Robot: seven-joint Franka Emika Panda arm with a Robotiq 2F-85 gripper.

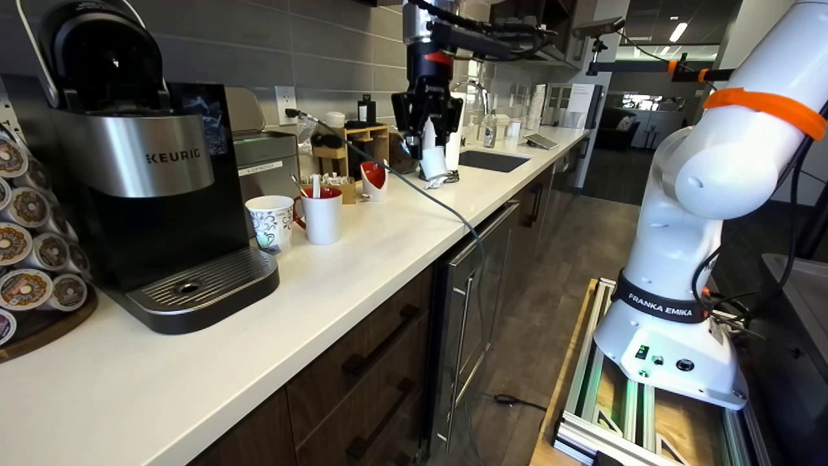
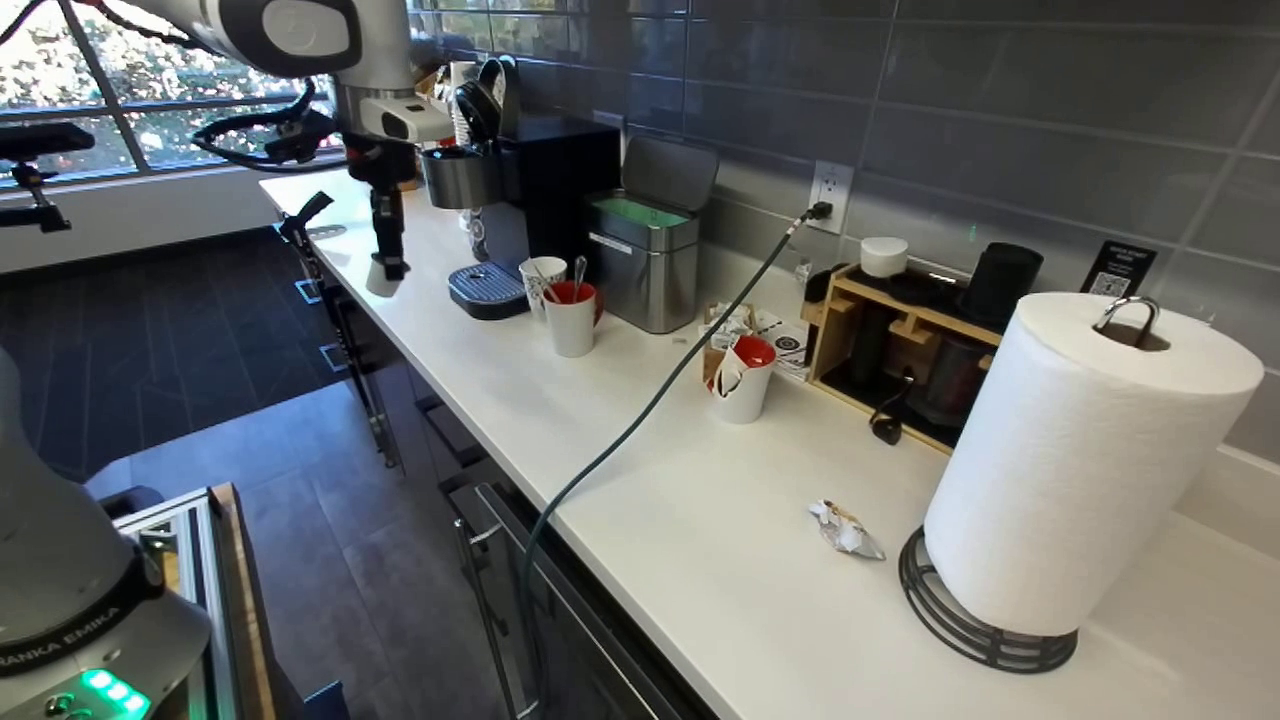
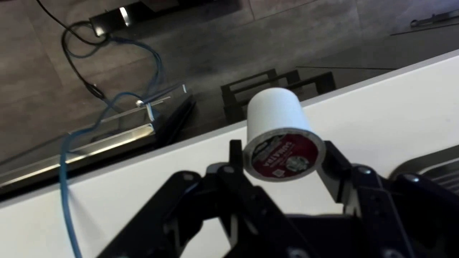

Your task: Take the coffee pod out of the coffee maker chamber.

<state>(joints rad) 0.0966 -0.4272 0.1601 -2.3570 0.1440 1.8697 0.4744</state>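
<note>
Claw (image 3: 283,154) has the coffee pod (image 3: 281,134) pinched at its rim, outside the raised coffee maker chamber (image 1: 102,57). We should lower it gently, squeezing no harder.

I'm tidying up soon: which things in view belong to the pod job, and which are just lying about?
Belongs to the job:
coffee pod, held in the gripper
coffee maker chamber, open

Just lying about:
paper towel roll
crumpled scrap
metal bin
stacked pods
red-handled mug
</note>
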